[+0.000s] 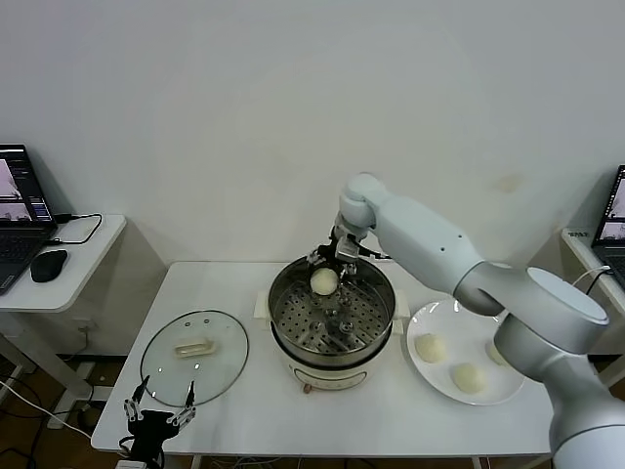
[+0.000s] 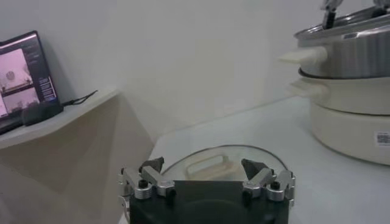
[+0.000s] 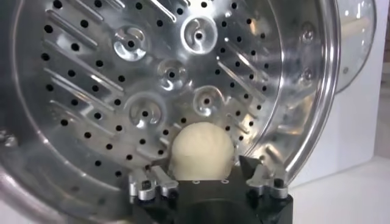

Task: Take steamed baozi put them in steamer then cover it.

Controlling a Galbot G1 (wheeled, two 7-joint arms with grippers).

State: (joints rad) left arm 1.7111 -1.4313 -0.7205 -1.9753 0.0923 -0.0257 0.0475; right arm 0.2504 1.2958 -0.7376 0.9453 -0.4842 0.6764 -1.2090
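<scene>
The steel steamer (image 1: 332, 322) stands on its cream pot base at the table's middle. My right gripper (image 1: 330, 262) reaches over its far rim, fingers spread. One baozi (image 1: 323, 281) sits between the fingers, low in the basket by the far wall. In the right wrist view the baozi (image 3: 202, 151) lies on the perforated floor (image 3: 122, 73) with small gaps to both fingers of the gripper (image 3: 202, 169). Three more baozi lie on the white plate (image 1: 439, 318) to the right, one (image 1: 430, 347) nearest the steamer. The glass cover (image 1: 193, 357) lies flat on the left. My left gripper (image 1: 156, 415) is open and idle at the front left edge.
A side desk at the left holds a laptop (image 1: 20, 210) and a mouse (image 1: 49, 264). In the left wrist view the cover (image 2: 213, 163) lies just past my left gripper (image 2: 203, 165), and the pot base (image 2: 347, 115) stands beyond it.
</scene>
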